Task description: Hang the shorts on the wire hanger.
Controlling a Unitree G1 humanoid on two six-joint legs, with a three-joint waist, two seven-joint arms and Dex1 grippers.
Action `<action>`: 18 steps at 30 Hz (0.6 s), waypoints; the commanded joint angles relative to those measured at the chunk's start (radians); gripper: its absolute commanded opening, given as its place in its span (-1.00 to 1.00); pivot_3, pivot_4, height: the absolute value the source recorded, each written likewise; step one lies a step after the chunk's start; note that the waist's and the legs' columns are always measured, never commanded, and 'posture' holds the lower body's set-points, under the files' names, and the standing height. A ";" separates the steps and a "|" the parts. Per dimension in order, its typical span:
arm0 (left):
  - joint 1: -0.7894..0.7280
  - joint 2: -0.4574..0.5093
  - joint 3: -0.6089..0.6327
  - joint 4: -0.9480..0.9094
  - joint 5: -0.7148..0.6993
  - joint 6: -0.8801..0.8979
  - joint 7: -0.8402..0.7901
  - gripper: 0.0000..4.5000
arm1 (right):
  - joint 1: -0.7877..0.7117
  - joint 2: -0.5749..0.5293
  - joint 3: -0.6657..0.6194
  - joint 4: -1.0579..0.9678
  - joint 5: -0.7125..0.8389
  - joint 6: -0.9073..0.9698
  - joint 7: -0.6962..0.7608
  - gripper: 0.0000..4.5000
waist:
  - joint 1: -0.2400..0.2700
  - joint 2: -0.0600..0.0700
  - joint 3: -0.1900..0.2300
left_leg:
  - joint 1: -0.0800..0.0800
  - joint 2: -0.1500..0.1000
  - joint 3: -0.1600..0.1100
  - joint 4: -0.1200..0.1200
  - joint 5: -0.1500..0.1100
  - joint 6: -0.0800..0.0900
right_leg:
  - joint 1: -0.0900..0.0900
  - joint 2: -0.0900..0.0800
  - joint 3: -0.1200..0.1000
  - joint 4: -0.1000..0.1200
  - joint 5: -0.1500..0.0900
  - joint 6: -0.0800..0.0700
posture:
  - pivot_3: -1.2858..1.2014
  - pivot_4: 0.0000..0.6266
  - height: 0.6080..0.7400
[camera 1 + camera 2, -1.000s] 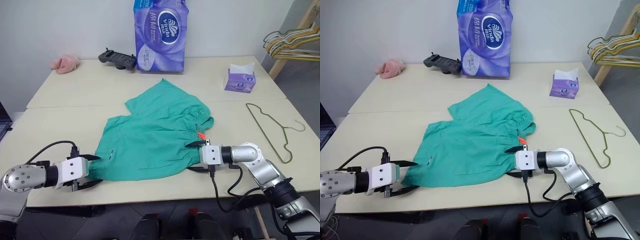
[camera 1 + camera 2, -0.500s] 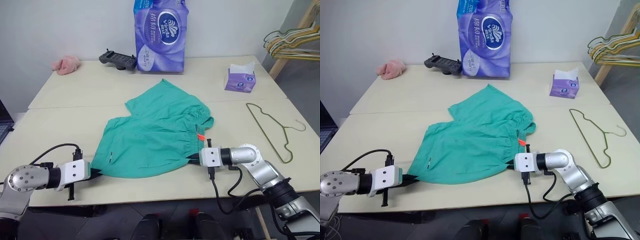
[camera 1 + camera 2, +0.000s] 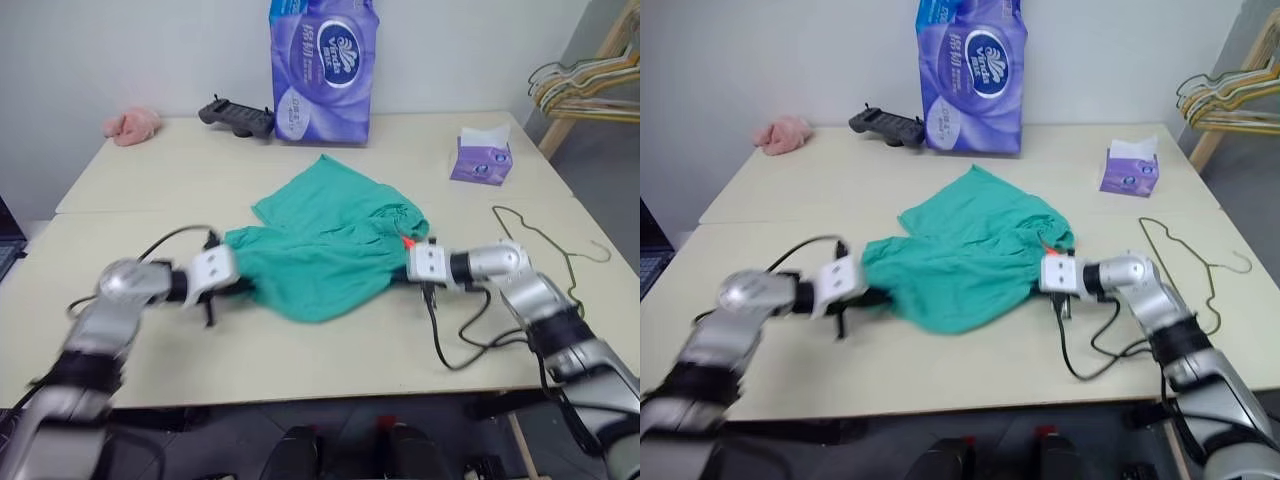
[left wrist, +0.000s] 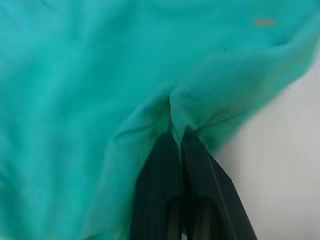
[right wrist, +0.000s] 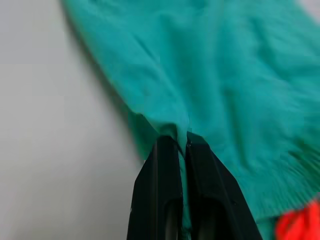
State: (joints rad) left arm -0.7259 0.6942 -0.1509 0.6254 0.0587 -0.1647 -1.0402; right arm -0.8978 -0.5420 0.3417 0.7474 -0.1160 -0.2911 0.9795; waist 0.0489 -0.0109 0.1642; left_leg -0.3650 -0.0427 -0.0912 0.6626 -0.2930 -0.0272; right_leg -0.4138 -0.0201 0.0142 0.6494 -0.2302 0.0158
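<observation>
Teal-green cloth shorts (image 3: 330,258) bunched at the middle of the cream table (image 3: 300,350), the near edge raised off the surface between the two arms, the far leg spread flat toward the back. Small orange-red tag (image 3: 408,241) at the gathered waistband, just beside the right gripper (image 3: 404,264). Left gripper (image 3: 242,285) clenched on a pinch of the shorts' left edge, cloth squeezed between the black fingers (image 4: 157,175) in the left wrist view. Right gripper likewise clamped on the waistband edge, fabric folded into the closed fingertips (image 5: 162,170). Thin olive-green wire hanger (image 3: 1185,270) flat on the table at the right, apart from the shorts. At the back, tall purple pack of tissue rolls (image 3: 322,70) with a round "Vinda" logo and Chinese characters, not legible further. Small purple tissue box (image 3: 480,160) near the right rear, lettering too small to read. Black game controller (image 3: 236,115) beside the pack, pink fuzzy cloth (image 3: 131,125) at the far left.
</observation>
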 commanded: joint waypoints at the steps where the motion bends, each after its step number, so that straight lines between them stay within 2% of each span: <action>1: -0.150 -0.036 -0.027 0.205 0.064 -0.108 0.050 -0.99 | -0.110 0.012 -0.036 0.205 -0.044 -0.099 -0.099 -1.00 | -0.007 -0.002 -0.001 | -0.003 0.001 0.003 -0.001 0.000 -0.001 | -0.004 -0.001 0.002 0.000 0.000 0.000 | 0.11 -0.62 1.00; 4: -0.196 -0.030 -0.024 0.248 0.043 -0.137 -0.043 -0.99 | -0.130 -0.010 -0.060 0.240 -0.020 -0.138 -0.058 -1.00 | -0.029 -0.003 -0.002 | -0.016 0.003 0.007 -0.002 0.000 -0.001 | -0.017 -0.004 0.003 -0.001 -0.001 0.001 | 0.09 -0.62 1.00; 7: -0.123 0.038 -0.024 0.172 0.009 -0.144 -0.194 -0.99 | -0.047 -0.050 -0.071 0.151 0.015 -0.155 0.038 -1.00 | -0.059 -0.003 -0.002 | -0.029 0.002 0.010 0.001 0.000 -0.001 | -0.030 -0.012 0.004 0.001 -0.001 0.003 | 0.08 -0.61 1.00; 9: -0.044 0.088 -0.021 0.068 -0.032 -0.109 -0.297 -0.99 | 0.042 -0.078 -0.073 0.028 0.049 -0.139 0.109 -1.00 | -0.079 -0.003 -0.002 | -0.031 0.002 0.010 0.000 0.000 -0.001 | -0.030 -0.013 0.004 0.000 -0.002 0.005 | 0.08 -0.60 1.00; 13: 0.110 0.176 -0.016 -0.151 -0.087 -0.039 -0.400 -0.99 | 0.215 -0.125 -0.075 -0.239 0.113 -0.053 0.195 -1.00 | -0.084 -0.003 -0.002 | -0.031 0.002 0.009 0.000 0.000 -0.001 | -0.032 -0.013 0.004 0.001 -0.002 0.005 | 0.08 -0.59 1.00; 16: 0.263 0.253 0.001 -0.377 -0.179 0.085 -0.485 -0.99 | 0.318 -0.139 -0.077 -0.379 0.128 0.002 0.207 -1.00 | -0.081 -0.003 -0.001 | -0.028 0.002 0.010 0.005 0.000 0.000 | -0.031 -0.013 0.005 0.012 -0.002 0.005 | 0.08 -0.58 1.00; 18: 0.336 0.288 0.014 -0.482 -0.223 0.146 -0.503 -0.99 | 0.347 -0.135 -0.074 -0.405 0.117 0.018 0.194 -1.00 | -0.078 -0.003 -0.001 | -0.016 0.002 0.010 0.005 -0.003 0.006 | -0.021 -0.012 0.006 0.014 -0.002 0.005 | 0.08 -0.58 1.00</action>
State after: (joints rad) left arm -0.3995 0.9590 -0.1691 0.2308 -0.1133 -0.0660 -1.5210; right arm -0.5489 -0.6700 0.2869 0.3904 -0.0144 -0.2876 1.1768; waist -0.0288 -0.0135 0.1629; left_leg -0.3765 -0.0408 -0.0825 0.6668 -0.2955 -0.0211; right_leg -0.4297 -0.0314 0.0194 0.6632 -0.2327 0.0205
